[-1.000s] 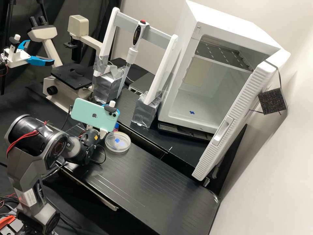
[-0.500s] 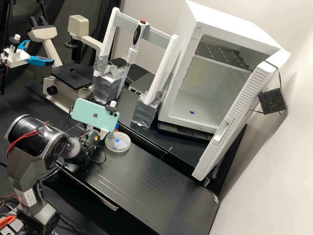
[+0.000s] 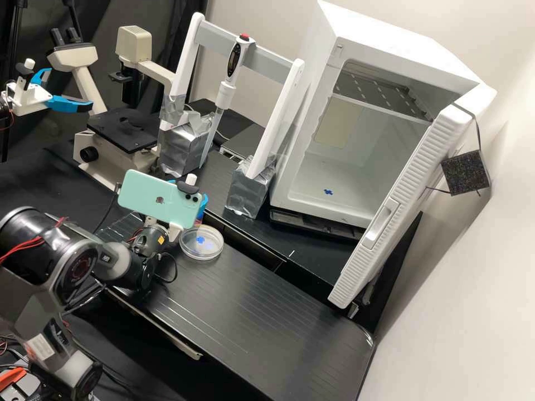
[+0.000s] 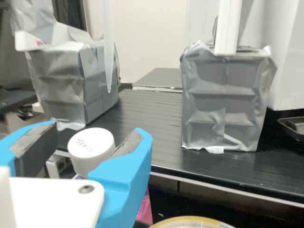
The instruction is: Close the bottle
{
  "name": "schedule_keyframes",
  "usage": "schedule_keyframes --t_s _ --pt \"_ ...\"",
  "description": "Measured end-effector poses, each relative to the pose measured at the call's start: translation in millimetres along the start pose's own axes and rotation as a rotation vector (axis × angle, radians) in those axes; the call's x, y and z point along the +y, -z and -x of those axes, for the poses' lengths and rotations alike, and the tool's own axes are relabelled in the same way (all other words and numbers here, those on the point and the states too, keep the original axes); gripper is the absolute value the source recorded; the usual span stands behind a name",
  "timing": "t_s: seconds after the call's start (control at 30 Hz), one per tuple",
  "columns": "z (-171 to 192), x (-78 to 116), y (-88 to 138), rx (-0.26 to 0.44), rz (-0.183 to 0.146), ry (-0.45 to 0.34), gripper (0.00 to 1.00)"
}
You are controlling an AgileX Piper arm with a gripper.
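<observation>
The white cap (image 4: 89,148) is sitting between the fingers of the end effector (image 4: 97,130), which are standing apart around it rather than pinching it. The bottle is presumably waiting underneath; a pink patch (image 4: 145,210) just below the end effector is probably its body or contents. The closing step seems to be in hand, and the next move is probably calling for squeezing the cap and turning it, or backing off if it is already tight. Beside and below the end effector, a clear round dish (image 3: 201,243) is lying on the bench (image 3: 267,312), a blue mark showing in or under it. Beyond, the incubator (image 3: 390,161) is standing open, holding a perforated shelf (image 3: 384,92).
</observation>
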Motion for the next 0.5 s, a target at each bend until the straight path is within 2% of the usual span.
schedule_keyframes --t_s 0.1,0.2,0.27,0.3,0.33,0.37,0.4,0.43,0.5 --pt "12 3.6 1 0.015 -0.007 -0.028 1.0" --pt "28 6.8 7 0.071 -0.003 -0.1 1.0" --pt "36 7.4 12 0.108 0.016 -0.162 1.0" --pt "42 7.8 12 0.108 0.018 -0.221 1.0" --pt "46 8.6 14 0.12 0.034 -0.272 1.0" --pt "50 8.1 14 0.116 0.032 -0.313 1.0" --pt "54 7.8 13 0.111 0.043 -0.347 1.0" --pt "57 7.8 13 0.107 0.059 -0.37 1.0" --pt "61 6.9 12 0.091 0.068 -0.391 1.0"
